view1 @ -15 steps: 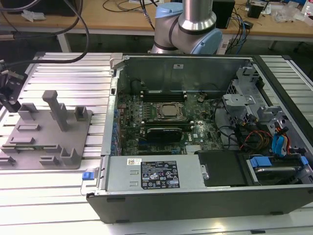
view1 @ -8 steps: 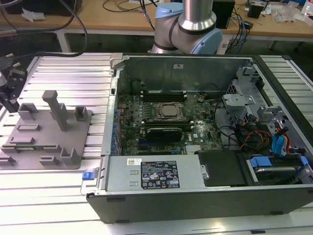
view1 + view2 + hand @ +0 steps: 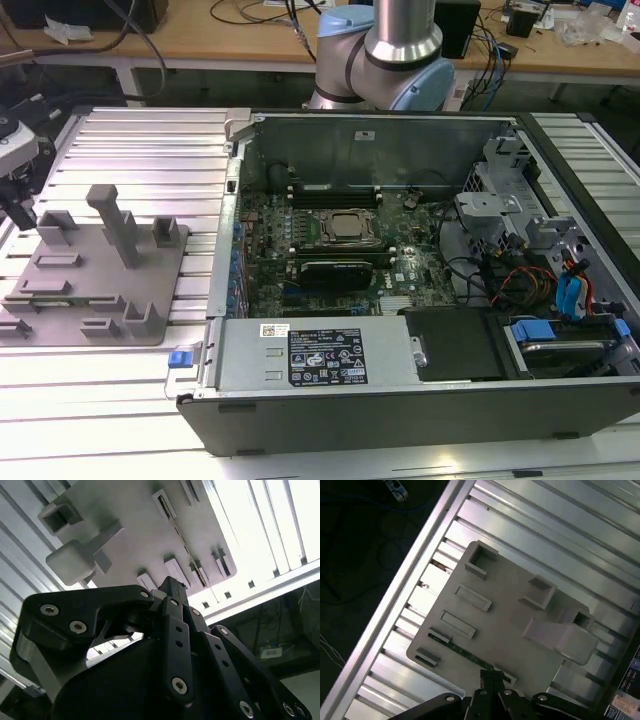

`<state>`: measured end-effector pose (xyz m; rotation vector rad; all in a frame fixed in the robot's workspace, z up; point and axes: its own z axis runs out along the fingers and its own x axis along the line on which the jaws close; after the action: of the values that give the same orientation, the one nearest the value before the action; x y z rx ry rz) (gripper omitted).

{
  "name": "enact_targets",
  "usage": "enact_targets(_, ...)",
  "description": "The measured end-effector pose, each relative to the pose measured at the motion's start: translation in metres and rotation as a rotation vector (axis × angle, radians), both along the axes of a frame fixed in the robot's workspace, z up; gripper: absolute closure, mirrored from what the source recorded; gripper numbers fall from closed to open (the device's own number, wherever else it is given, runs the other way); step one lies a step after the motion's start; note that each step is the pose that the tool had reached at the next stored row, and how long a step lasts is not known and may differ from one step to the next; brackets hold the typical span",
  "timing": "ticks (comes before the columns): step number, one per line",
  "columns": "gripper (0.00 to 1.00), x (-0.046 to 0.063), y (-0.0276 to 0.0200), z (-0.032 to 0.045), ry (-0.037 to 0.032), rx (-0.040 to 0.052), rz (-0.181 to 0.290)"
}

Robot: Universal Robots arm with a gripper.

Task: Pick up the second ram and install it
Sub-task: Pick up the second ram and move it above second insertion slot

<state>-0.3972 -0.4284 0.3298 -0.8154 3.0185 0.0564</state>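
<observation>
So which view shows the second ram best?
The first wrist view: the second ram shows as a long green strip on the grey tray, most of its length clear. In the second wrist view it is a thin edge between tray blocks. In the exterior view it is too small to tell.

I work over a ribbed aluminium tabletop [image 3: 150,150], glaring white under bright light. Beyond it stands a wooden desk [image 3: 240,45] strewn with dark cables [image 3: 492,60].

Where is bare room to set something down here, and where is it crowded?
Bare: ribbed table between grey tray and wooden bench; strip between tray and computer case. Crowded: tray blocks, gripper by the second ram, case interior.
</observation>
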Motion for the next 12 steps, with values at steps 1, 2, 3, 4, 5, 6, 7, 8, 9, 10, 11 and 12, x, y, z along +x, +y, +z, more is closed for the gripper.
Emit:
enact_targets(1, 0.92, 0.0000, 0.0000, -0.0001, 0.0000, -0.0001, 0.037)
enact_targets(2, 0.92, 0.0000, 0.0000, -0.0003, 0.0000, -0.0006, 0.081)
enact_targets(3, 0.92, 0.0000, 0.0000, -0.0006, 0.0000, -0.0013, 0.121)
enact_targets(4, 0.92, 0.0000, 0.0000, -0.0009, 0.0000, -0.0024, 0.171)
enact_targets(5, 0.92, 0.0000, 0.0000, -0.0012, 0.0001, -0.0037, 0.210)
enact_targets(6, 0.92, 0.0001, -0.0001, -0.0015, 0.0003, -0.0064, 0.264)
enact_targets(7, 0.92, 0.0000, 0.0000, -0.0017, 0.0004, -0.0076, 0.298)
enact_targets(8, 0.92, 0.0000, 0.0000, -0.0022, 0.0004, -0.0089, 0.350)
enact_targets(9, 0.92, 0.0000, 0.0000, -0.0024, 0.0005, -0.0097, 0.376)
enact_targets(10, 0.92, 0.0000, 0.0000, -0.0026, 0.0005, -0.0101, 0.395)
enact_targets(11, 0.92, 0.0000, 0.0000, -0.0029, 0.0005, -0.0104, 0.419)
enact_targets(12, 0.92, 0.0000, 0.0000, -0.0031, 0.0004, -0.0106, 0.438)
